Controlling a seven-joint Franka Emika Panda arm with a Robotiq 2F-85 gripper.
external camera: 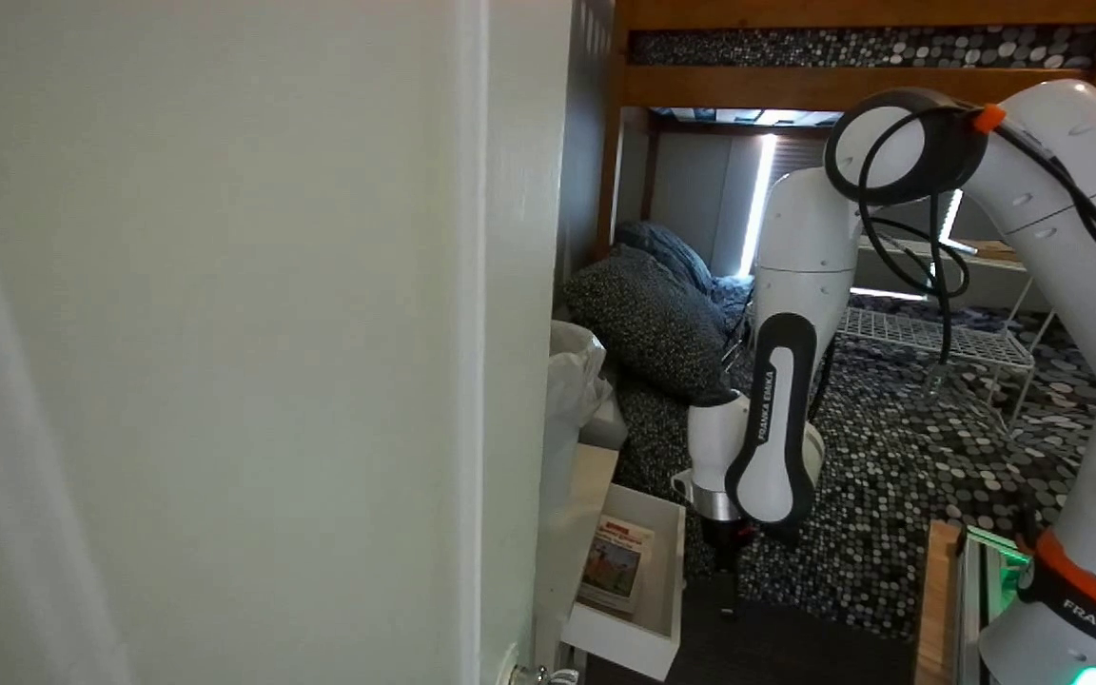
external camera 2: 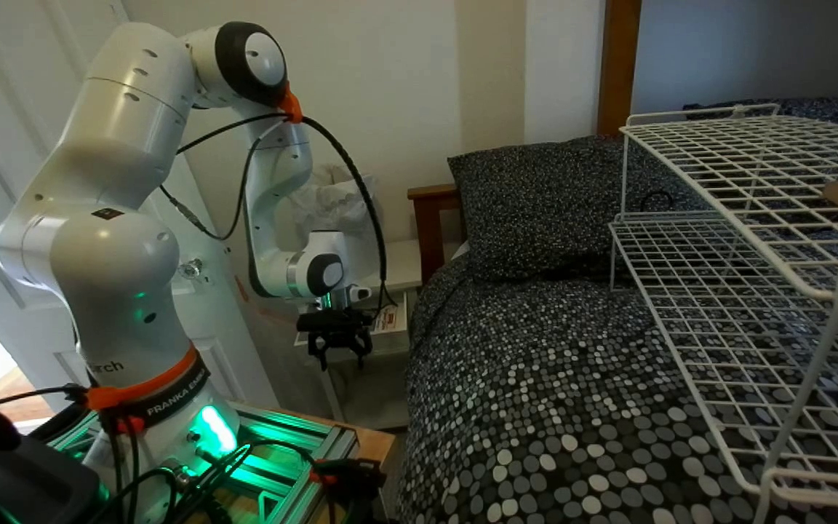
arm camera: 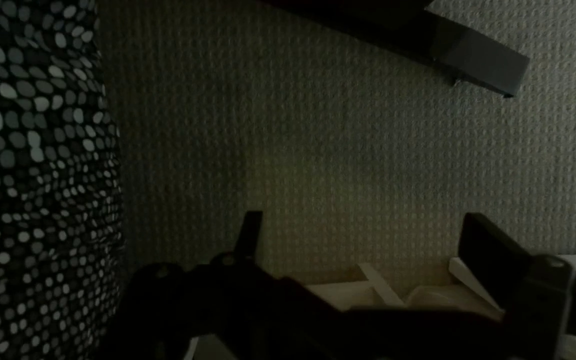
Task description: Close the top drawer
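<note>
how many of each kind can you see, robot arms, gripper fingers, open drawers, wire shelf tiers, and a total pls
Robot arms: 1
Gripper fingers: 2
Open drawers: 1
Wire shelf tiers: 2
Total: 6

Top drawer (external camera: 619,639) white; claw (external camera 2: 342,356) black; bedspread (external camera 2: 535,407) black, grey-white dots.

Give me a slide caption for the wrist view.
Open gripper over textured floor, dotted bedding along the picture's left edge.

We look past a close door (external camera: 225,333) in an exterior view and past the robot's base (external camera 2: 164,391) in an exterior view, both framing arm (external camera: 800,247) and bed (external camera: 876,504); our wrist view faces the floor (arm camera: 318,140).
</note>
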